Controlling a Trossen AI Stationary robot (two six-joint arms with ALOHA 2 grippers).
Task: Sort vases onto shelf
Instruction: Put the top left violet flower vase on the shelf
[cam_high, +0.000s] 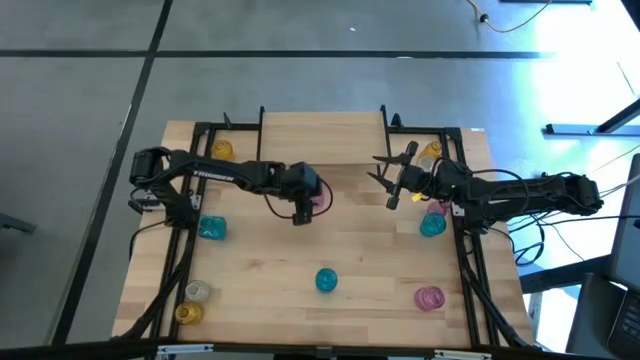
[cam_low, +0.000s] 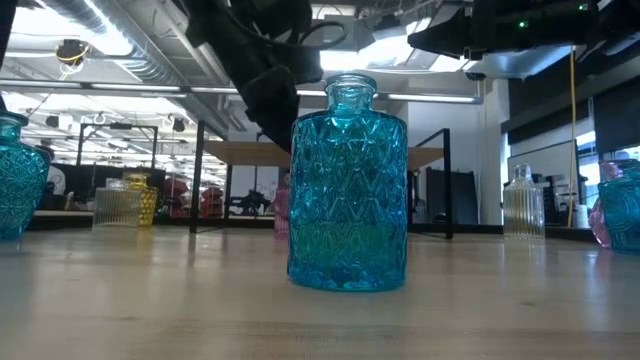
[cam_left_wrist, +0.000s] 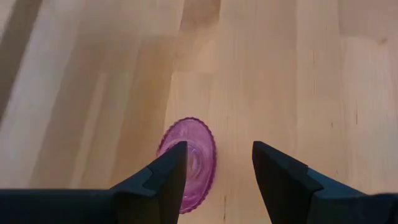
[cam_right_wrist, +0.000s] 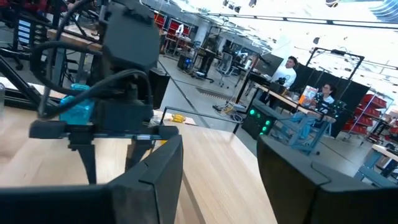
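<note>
Near the front edge of the tabletop (cam_high: 300, 300) you see a teal vase (cam_high: 326, 281) in the middle, a pink vase (cam_high: 429, 297) toward the right corner and two vases at the left corner. Farther back, your left tool (cam_high: 301, 217) hangs at the tabletop's centre with its fingers apart above a second pink vase (cam_left_wrist: 189, 163), not touching it. Your right tool (cam_high: 385, 181) is raised toward the back right, fingers apart and empty, beside the shelf (cam_high: 322, 128) at the far edge.
</note>
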